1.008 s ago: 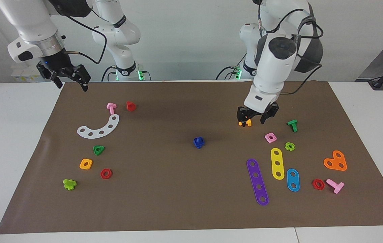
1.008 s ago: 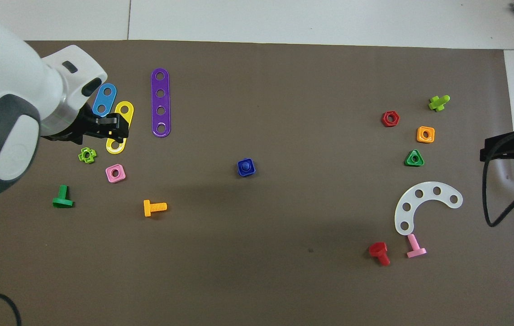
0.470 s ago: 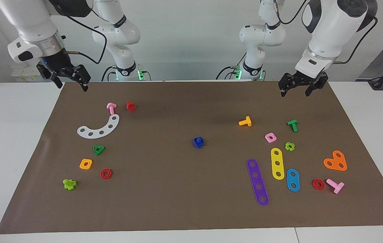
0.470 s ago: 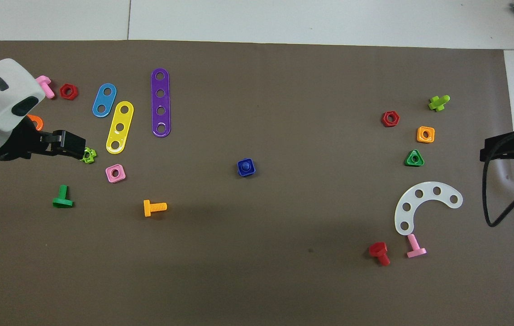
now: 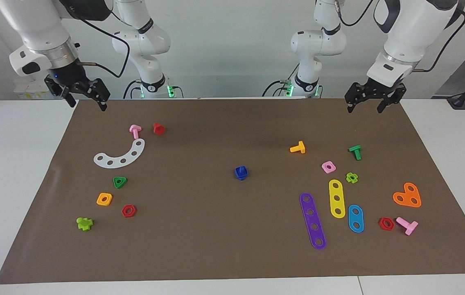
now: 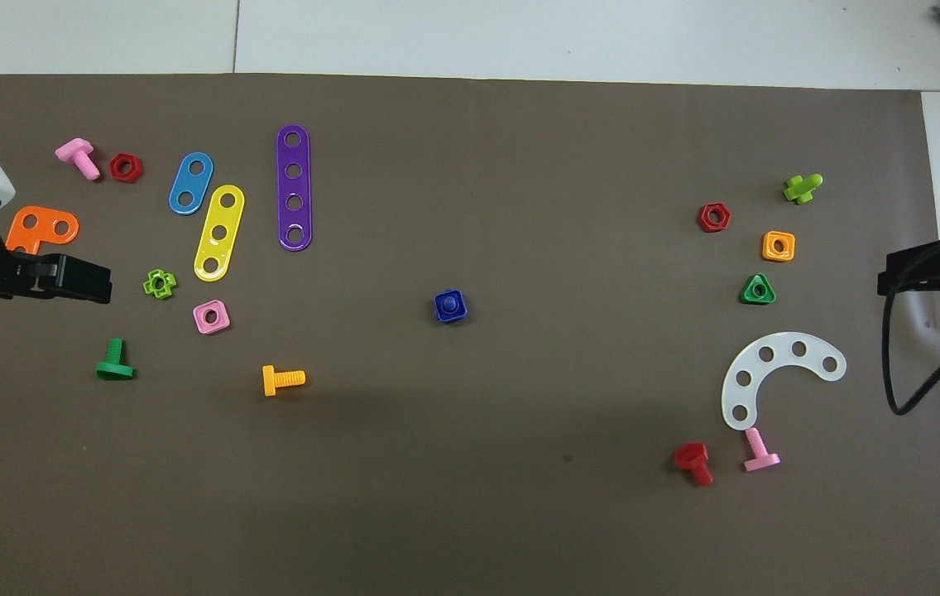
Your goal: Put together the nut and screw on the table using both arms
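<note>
Item: nut and screw, both blue. The screw stands in the square nut's centre hole, its stubby end up; seen from overhead the pair reads as a rounded blue square with a round boss in its middle. Place: mid-mat on the surface, well apart from every other piece, unmoved since the earlier frames.

Changes: a second ago the left tool was high over the mat, nearer its middle, fingers empty; it has since moved outward and risen, and the orange bolt lies free on the mat where it lay before. The left tool now hangs over the middle of the mat's side at the left arm's end, fingers spread and empty. The right tool has not moved: it waits over the middle of the mat's side at the right arm's end, fingers spread, empty.

Near pieces, left arm's end: pink square nut, lime cross nut, green bolt, yellow strip, purple strip, blue strip, orange plate, red hex nut, pink bolt.

Right arm's end: white arc, pink bolt, red bolt, green triangle nut, orange square nut, red hex nut, lime bolt.
</note>
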Robot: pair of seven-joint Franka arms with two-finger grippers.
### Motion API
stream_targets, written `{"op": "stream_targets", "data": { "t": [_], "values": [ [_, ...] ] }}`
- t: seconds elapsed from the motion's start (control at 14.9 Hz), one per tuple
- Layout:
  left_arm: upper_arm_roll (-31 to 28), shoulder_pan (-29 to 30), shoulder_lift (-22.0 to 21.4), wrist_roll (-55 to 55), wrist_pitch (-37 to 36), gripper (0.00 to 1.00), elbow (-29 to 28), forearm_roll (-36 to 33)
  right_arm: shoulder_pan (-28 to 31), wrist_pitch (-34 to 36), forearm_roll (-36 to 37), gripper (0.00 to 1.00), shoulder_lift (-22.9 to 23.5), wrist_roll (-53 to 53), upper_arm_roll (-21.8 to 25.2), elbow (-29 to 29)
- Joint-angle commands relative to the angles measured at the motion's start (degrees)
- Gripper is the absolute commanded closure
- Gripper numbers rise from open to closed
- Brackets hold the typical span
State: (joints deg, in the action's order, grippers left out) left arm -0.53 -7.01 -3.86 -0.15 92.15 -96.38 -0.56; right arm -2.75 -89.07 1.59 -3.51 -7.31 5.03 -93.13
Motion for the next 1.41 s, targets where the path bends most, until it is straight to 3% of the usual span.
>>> {"op": "stream_targets", "data": {
  "t": [0.0, 1.34],
  "values": [
    [0.0, 0.0, -0.5, -0.3, 1.6, 0.00, -0.7, 0.7, 0.6, 1.0, -0.4, 0.00, -0.4, 0.2, -0.6, -0.1],
    [-0.4, 0.4, -0.4, -0.3, 3.1, 0.00, -0.3, 0.7, 0.6, 0.6, -2.9, 0.00, -0.4, 0.2, -0.5, -0.2]
  ]
}}
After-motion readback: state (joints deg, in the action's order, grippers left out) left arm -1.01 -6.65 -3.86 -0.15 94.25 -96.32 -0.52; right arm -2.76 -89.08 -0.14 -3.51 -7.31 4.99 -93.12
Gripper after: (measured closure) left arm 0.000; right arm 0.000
